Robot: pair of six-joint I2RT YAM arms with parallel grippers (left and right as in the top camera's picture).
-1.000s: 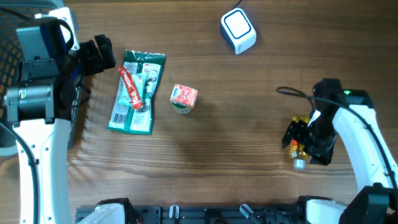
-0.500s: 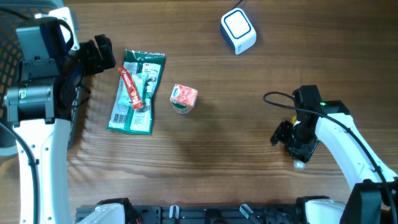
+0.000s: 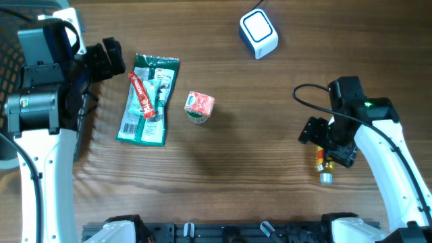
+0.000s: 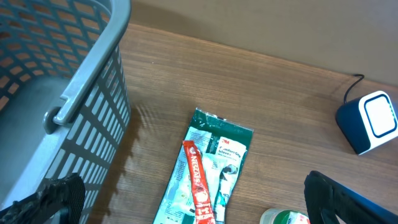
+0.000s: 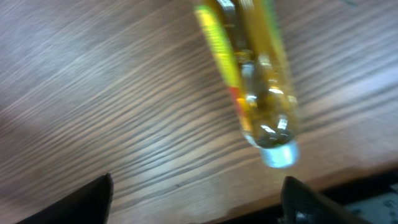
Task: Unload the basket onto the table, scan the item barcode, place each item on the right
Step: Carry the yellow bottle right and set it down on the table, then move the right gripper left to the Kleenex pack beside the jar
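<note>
A small yellow bottle (image 3: pixel 325 169) with a silver cap (image 5: pixel 278 152) lies on the wooden table near its front edge. My right gripper (image 3: pixel 329 143) hovers just above it, open. In the right wrist view the bottle (image 5: pixel 255 81) lies ahead of the gripper (image 5: pixel 199 208), with nothing between the jaws. A white and blue scanner box (image 3: pixel 258 32) sits at the back. My left gripper (image 3: pixel 108 59) is open at the far left, beside a green packet (image 3: pixel 150 101); in its own view the left gripper (image 4: pixel 199 208) holds nothing.
A red stick sachet (image 3: pixel 141 94) lies on the green packet. A small green and red cup (image 3: pixel 200 106) stands to the right of them. A grey slatted basket (image 4: pixel 68 93) stands at the table's left edge. The scanner's cable (image 4: pixel 354 79) trails behind it.
The right arm swung left, then back to the right and a little away from the front edge. The yellow bottle stays on the table and shows more below the gripper. The left arm is still.
</note>
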